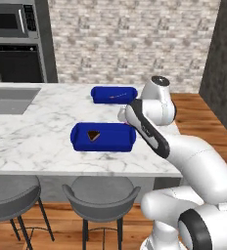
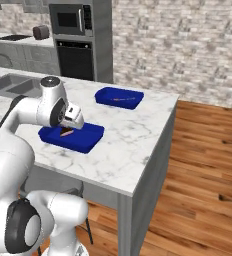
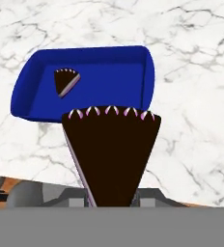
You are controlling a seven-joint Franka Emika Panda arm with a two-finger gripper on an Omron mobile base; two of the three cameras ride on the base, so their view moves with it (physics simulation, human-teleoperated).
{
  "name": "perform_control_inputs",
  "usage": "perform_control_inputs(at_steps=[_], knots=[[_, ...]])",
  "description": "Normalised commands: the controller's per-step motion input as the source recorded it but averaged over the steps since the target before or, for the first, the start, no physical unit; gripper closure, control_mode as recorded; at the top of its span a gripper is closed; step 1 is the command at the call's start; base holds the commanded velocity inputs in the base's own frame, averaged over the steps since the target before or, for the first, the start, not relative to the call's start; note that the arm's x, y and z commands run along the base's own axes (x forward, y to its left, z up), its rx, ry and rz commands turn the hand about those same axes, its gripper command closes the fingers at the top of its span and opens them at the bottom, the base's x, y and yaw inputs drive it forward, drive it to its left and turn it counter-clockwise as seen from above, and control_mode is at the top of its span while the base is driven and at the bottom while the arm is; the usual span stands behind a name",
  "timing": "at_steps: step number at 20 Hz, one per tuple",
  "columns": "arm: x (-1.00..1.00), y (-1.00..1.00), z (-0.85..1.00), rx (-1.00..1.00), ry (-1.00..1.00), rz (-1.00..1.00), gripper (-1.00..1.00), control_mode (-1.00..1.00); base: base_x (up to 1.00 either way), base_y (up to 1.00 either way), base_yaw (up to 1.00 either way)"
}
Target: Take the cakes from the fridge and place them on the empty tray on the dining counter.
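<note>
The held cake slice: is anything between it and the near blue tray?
Nothing visible. The end effector holds the cake slice above the marble counter just short of the tray; the first slice lies at one end, leaving bare floor.

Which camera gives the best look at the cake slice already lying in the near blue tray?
The hand view: the cake slice lies unobstructed in the blue tray, frosted edge visible. The left base view shows it small but clear; in the right base view the gripper's body partly covers it.

near tray point(image 1: 110, 142) on dining counter point(image 1: 42, 141) | cake point(image 1: 93, 135) in it | second tray point(image 1: 101, 95) behind
</note>
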Motion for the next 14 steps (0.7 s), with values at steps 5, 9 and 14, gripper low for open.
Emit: perform_control_inputs(at_steps=[5, 9, 14], knots=[[0.2, 0.0, -0.4, 0.0, 0.0, -0.03, 1.0, -1.0, 0.0, 0.0, 0.0], [0.16, 0.0, -0.4, 0.0, 0.0, 0.0, 1.0, -1.0, 0.0, 0.0, 0.0], [0.23, 0.0, -0.37, -0.03, 0.0, 0.0, 1.0, -1.0, 0.0, 0.0, 0.0]])
